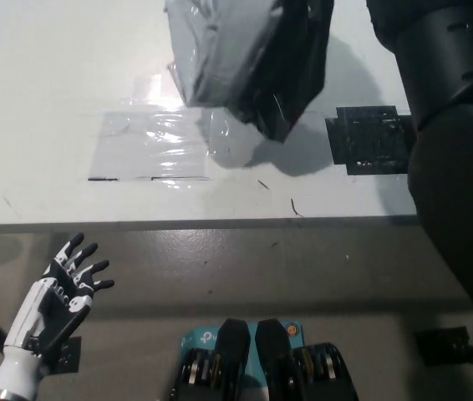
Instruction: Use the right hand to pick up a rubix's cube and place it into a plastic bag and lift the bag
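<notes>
The grey plastic bag (pixel 236 54) hangs at the top middle of the head view, off the white table (pixel 44 92), with its shadow on the tabletop below it. Its top runs out of the picture. No Rubik's cube shows; the bag's folds hide whatever is inside. My black right arm (pixel 445 125) rises along the right side and leaves the frame at the top beside the bag, so the right hand itself is out of sight. My white left hand (pixel 61 292) rests at the lower left, below the table's front edge, open with fingers spread.
A shiny clear-tape patch (pixel 153 146) lies on the table left of the bag. A black tape square (pixel 374 140) sits to its right, next to my arm. The table's front edge (pixel 220 224) crosses the picture.
</notes>
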You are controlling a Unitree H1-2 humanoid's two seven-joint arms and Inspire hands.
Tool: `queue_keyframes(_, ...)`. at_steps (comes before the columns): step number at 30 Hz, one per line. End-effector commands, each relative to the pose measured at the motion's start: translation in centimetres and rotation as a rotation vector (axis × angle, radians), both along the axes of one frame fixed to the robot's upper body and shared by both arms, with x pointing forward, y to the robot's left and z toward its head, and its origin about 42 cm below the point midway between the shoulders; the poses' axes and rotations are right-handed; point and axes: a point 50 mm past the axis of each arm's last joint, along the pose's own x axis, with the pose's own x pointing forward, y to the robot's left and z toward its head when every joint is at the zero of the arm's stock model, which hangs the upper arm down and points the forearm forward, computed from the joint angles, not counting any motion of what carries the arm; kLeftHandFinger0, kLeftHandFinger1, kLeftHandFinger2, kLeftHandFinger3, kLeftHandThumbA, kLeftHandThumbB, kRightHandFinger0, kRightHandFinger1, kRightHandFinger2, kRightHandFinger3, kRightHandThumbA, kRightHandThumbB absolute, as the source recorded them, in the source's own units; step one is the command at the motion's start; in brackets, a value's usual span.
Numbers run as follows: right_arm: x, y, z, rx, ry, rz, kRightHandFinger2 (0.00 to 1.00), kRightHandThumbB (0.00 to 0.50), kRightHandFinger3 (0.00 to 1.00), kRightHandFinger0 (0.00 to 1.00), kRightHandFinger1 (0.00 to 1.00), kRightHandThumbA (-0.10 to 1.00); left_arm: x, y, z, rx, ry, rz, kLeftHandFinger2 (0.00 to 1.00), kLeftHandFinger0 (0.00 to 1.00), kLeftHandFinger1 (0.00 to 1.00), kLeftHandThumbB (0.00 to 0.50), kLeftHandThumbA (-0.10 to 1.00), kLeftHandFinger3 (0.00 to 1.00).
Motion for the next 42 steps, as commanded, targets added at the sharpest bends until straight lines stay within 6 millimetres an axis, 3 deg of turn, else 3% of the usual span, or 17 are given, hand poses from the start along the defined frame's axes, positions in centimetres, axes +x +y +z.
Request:
queue_keyframes(1,-7.0,6.3,17.7,0.164,-0.458,0.081,0.89,0.135,1.0,0.0,0.31,-0.1,1.0,0.4,2.2,0.045,-0.063,-0.01,1.0,0.78,0.87,0.14,0.24,1.0)
queue_keyframes(7,-5.1,6.4,13.4,0.111,-0.403,0.069,0.9,0.12,1.0,0.0,0.31,-0.1,1.0,0.3,2.4,0.053,-0.068,-0.018,1.0,0.79,0.87,0.141,0.22,1.0)
queue_keyframes(10,-3.4,5.8,9.3,0.084,-0.337,0.029,0.84,0.112,1.0,0.0,0.27,-0.1,1.2,0.4,2.5,0.054,-0.069,-0.023,1.0,0.79,0.86,0.136,0.21,1.0)
queue_keyframes(15,-1.6,4.4,4.6,0.078,-0.261,0.001,0.82,0.112,1.0,0.0,0.25,-0.1,1.6,0.3,2.7,0.076,-0.07,-0.028,1.0,0.8,0.85,0.147,0.25,1.0)
queue_keyframes(19,-0.9,3.8,2.1,0.055,-0.238,-0.012,0.72,0.122,0.78,0.0,0.17,-0.1,1.6,0.2,2.7,0.093,-0.089,-0.034,1.0,0.79,0.85,0.118,0.24,1.0)
queue_keyframes(20,-0.7,3.6,1.4,0.059,-0.227,-0.015,0.68,0.123,0.96,0.0,0.12,-0.1,1.6,0.1,2.6,0.093,-0.09,-0.035,0.99,0.79,0.85,0.108,0.22,1.0)
queue_keyframes(22,-0.4,3.1,0.2,0.064,-0.207,-0.016,0.65,0.115,1.0,0.0,0.08,-0.1,1.7,0.0,2.5,0.085,-0.086,-0.034,0.98,0.79,0.84,0.115,0.22,1.0)
queue_keyframes(24,-0.1,2.4,-0.9,0.065,-0.191,-0.019,0.64,0.119,1.0,0.0,0.08,-0.1,1.8,-0.1,2.6,0.084,-0.088,-0.039,0.97,0.79,0.84,0.119,0.21,1.0)
queue_keyframes(26,0.2,1.6,-2.0,0.066,-0.183,-0.032,0.65,0.122,0.9,0.0,0.08,-0.1,2.0,-0.2,2.7,0.085,-0.089,-0.045,0.97,0.79,0.84,0.131,0.21,1.0)
queue_keyframes(29,0.6,0.7,-3.1,0.041,-0.149,-0.067,0.65,0.118,1.0,0.0,0.07,-0.1,2.1,-0.3,2.8,0.092,-0.089,-0.05,0.96,0.78,0.84,0.133,0.21,1.0)
queue_keyframes(34,0.9,-0.3,-5.4,0.016,-0.11,-0.094,0.64,0.094,1.0,0.0,0.07,-0.1,2.3,-0.5,2.9,0.097,-0.097,-0.055,0.95,0.79,0.83,0.142,0.22,1.0)
queue_keyframes(35,1.0,-0.4,-5.7,0.006,-0.109,-0.094,0.68,0.093,0.96,0.0,0.1,-0.1,2.3,-0.5,2.9,0.096,-0.097,-0.056,0.95,0.79,0.83,0.142,0.22,1.0)
queue_keyframes(36,1.1,-0.8,-6.9,-0.046,-0.113,-0.093,0.74,0.085,0.53,0.0,0.17,-0.1,2.3,-0.5,2.9,0.09,-0.096,-0.057,0.95,0.79,0.83,0.141,0.22,1.0)
queue_keyframes(37,1.1,-1.1,-7.6,-0.07,-0.107,-0.096,0.77,0.095,0.58,0.0,0.19,-0.1,2.3,-0.5,2.9,0.088,-0.094,-0.058,0.95,0.79,0.83,0.142,0.22,1.0)
queue_keyframes(39,1.2,-1.5,-8.4,-0.112,-0.096,-0.105,0.78,0.11,0.56,0.0,0.24,-0.1,2.4,-0.6,3.0,0.088,-0.095,-0.059,0.95,0.79,0.83,0.143,0.22,1.0)
queue_keyframes(40,1.3,-2.1,-9.2,-0.206,-0.076,-0.121,0.72,0.132,0.43,0.0,0.24,-0.1,2.5,-0.6,3.1,0.091,-0.1,-0.061,0.94,0.79,0.82,0.134,0.22,1.0)
queue_keyframes(42,1.4,-2.9,-10.5,-0.336,-0.071,-0.144,0.72,0.158,0.4,0.0,0.27,-0.1,2.6,-0.5,3.1,0.098,-0.107,-0.064,0.94,0.79,0.82,0.133,0.22,1.0)
